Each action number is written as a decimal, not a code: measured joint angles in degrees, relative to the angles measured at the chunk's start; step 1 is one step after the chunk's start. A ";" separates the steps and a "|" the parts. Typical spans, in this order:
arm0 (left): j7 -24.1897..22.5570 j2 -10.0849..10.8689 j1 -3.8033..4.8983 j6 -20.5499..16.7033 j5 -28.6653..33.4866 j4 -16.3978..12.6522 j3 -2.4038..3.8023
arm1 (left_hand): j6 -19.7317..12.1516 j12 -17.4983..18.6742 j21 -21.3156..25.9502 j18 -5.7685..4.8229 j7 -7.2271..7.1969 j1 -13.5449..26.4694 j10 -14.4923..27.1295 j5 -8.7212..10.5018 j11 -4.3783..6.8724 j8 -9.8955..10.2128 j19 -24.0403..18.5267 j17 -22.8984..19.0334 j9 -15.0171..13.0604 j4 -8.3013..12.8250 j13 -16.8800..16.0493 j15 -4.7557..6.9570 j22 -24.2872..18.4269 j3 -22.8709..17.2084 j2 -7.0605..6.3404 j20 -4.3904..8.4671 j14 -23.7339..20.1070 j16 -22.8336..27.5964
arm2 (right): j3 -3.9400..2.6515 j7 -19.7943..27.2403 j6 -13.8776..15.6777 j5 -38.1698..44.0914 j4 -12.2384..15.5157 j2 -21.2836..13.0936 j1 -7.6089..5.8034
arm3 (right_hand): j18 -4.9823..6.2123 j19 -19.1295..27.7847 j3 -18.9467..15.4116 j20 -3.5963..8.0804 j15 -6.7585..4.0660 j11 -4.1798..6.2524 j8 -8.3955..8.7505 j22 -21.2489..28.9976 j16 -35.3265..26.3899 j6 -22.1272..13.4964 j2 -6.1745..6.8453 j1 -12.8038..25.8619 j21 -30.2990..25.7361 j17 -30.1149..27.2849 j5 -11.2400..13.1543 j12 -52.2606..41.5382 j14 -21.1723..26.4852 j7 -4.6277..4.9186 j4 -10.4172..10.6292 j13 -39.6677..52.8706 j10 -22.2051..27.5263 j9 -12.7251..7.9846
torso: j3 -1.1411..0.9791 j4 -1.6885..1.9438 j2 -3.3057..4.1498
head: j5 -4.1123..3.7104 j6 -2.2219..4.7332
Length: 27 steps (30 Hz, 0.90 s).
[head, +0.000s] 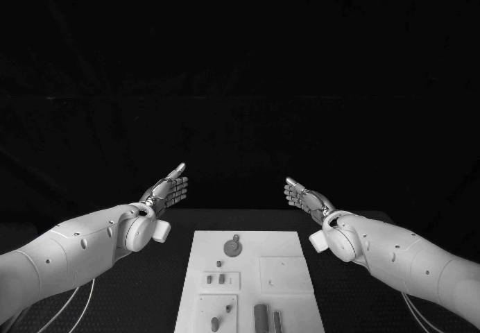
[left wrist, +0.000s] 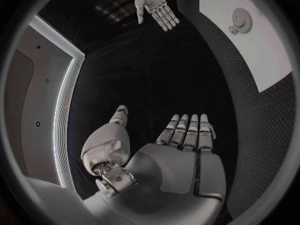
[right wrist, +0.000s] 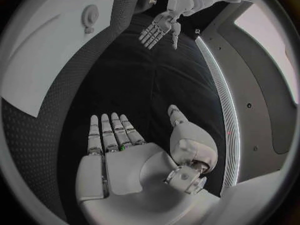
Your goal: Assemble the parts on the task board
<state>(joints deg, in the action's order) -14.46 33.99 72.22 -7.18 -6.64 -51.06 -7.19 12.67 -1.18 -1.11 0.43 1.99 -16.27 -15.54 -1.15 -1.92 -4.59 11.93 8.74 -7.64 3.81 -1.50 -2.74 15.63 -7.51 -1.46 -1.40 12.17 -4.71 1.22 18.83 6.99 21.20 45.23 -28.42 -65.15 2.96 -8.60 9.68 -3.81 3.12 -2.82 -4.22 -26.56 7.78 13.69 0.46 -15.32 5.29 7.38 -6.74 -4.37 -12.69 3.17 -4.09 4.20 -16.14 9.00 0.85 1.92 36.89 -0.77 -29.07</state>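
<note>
The white task board (head: 285,243) lies in the middle of the table, between my two arms. On it sit a round grey part (head: 233,247) near its far end, small grey parts (head: 214,279) in a recessed square, and long grey parts (head: 261,316) near the front. My left hand (head: 168,187) is raised beyond the board's far left corner, fingers straight and apart, holding nothing. My right hand (head: 306,197) mirrors it at the far right, also flat and empty. The left wrist view shows my left hand (left wrist: 187,140), the right hand (left wrist: 156,7) and the board (left wrist: 250,40). The right wrist view shows my right hand (right wrist: 115,137), the left hand (right wrist: 159,27) and the board (right wrist: 56,40).
The black table (head: 150,291) extends on both sides of the board. Thin cables (head: 85,295) run along my left arm near the front left; similar cables (head: 415,309) show at the front right.
</note>
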 measured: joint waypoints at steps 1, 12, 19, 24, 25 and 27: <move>-0.04 0.21 -0.29 -0.30 0.03 -0.82 0.15 | -1.76 0.04 0.02 0.00 -0.28 2.24 2.17 0.07 0.26 0.65 -1.66 -1.22 1.07 -0.53 0.21 0.38 -2.19 1.05 0.20 0.20 -1.69 0.66 | -0.01 0.00 0.28 -0.15 0.81 -0.31 0.12 | 0.00 1.21 -1.35 0.54 -0.43 0.39 0.60 3.67 -1.09 -1.92 -0.07 2.12 -0.72 -1.04 0.96 0.62 1.77 -0.44 0.57 -0.58 2.26 -1.28 | -0.04 -0.10 -0.31 | 0.06 -0.38; -3.62 5.04 -5.72 -10.99 1.67 -18.44 3.56 | -11.59 0.80 0.82 0.02 -1.88 14.86 14.27 0.83 1.73 4.16 -10.93 -8.01 7.01 -3.53 1.30 2.59 -14.34 6.86 1.32 1.38 -11.12 4.29 | -0.53 1.99 9.66 -5.23 18.23 -6.84 1.98 | -2.17 7.20 -8.25 3.51 -2.78 2.45 3.45 22.99 -6.57 -11.73 -0.39 13.16 -4.46 -6.38 5.63 3.72 10.92 -2.85 3.69 -3.62 13.93 -7.81 | -0.69 -1.53 -4.64 | 0.71 -4.77; -7.93 8.52 -9.70 -21.89 3.50 -30.91 5.79 | -12.38 0.80 0.92 0.03 -2.00 15.86 15.24 0.95 1.92 4.42 -11.73 -8.69 7.56 -3.79 1.43 2.73 -15.55 7.30 1.47 1.40 -11.96 4.51 | -0.85 4.57 19.52 -10.88 31.69 -11.72 3.54 | -2.18 8.32 -9.43 3.82 -3.10 2.82 4.02 26.42 -7.58 -13.43 -0.46 14.99 -5.09 -7.25 6.54 4.17 12.42 -3.18 4.09 -4.12 15.93 -8.91 | -0.83 -1.86 -5.50 | 0.76 -5.27; -10.61 10.04 -11.36 -28.65 4.77 -36.48 6.78 | -12.38 0.80 0.91 0.02 -2.00 15.85 15.24 0.95 1.91 4.41 -11.73 -8.69 7.59 -3.79 1.45 2.73 -15.58 7.30 1.47 1.40 -11.96 4.51 | -1.04 6.52 26.54 -14.92 39.41 -14.40 4.39 | -2.17 8.32 -9.42 3.82 -3.10 2.82 4.02 26.50 -7.58 -13.43 -0.46 14.99 -5.09 -7.32 6.54 4.17 12.42 -3.18 4.09 -4.15 15.93 -8.94 | -0.83 -1.91 -5.65 | 0.76 -5.30; -11.00 10.22 -11.55 -29.63 4.97 -37.11 6.88 | -12.38 0.79 0.91 0.03 -2.00 15.85 15.23 0.95 1.91 4.42 -11.73 -8.69 7.59 -3.79 1.45 2.73 -15.58 7.30 1.47 1.40 -11.96 4.51 | -1.07 6.84 27.59 -15.53 40.33 -14.71 4.49 | -2.17 8.32 -9.42 3.82 -3.10 2.82 4.02 26.51 -7.58 -13.43 -0.46 14.99 -5.09 -7.32 6.54 4.17 12.42 -3.18 4.09 -4.15 15.93 -8.95 | -0.84 -1.91 -5.66 | 0.76 -5.31; -11.78 10.52 -11.89 -31.54 5.35 -38.14 7.04 | -12.38 0.79 0.91 0.02 -2.00 15.85 15.23 0.95 1.91 4.42 -11.73 -8.69 7.59 -3.78 1.45 2.73 -15.58 7.30 1.47 1.40 -11.96 4.51 | -1.12 7.50 29.86 -16.84 42.28 -15.43 4.70 | -2.17 8.32 -9.42 3.82 -3.10 2.82 4.02 26.50 -7.58 -13.43 -0.46 14.99 -5.09 -7.33 6.53 4.17 12.43 -3.18 4.09 -4.15 15.93 -8.95 | -0.85 -1.92 -5.69 | 0.77 -5.31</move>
<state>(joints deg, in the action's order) -26.25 44.50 60.33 -38.72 -1.29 -89.20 -0.15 0.30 -0.39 -0.20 0.45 -0.01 -0.42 -0.31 -0.19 0.00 -0.17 0.20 0.05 -0.05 0.02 -0.05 -0.01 0.05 -0.20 0.02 0.00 0.21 -0.20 0.10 26.33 36.85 4.37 87.52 -43.86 -60.45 0.79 -0.27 0.25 0.02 0.02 0.00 -0.20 -0.05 0.20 0.26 0.00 -0.33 0.20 0.05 -0.20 -0.20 -0.27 -0.01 0.00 0.05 -0.21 0.05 -0.01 0.01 31.20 0.00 -34.38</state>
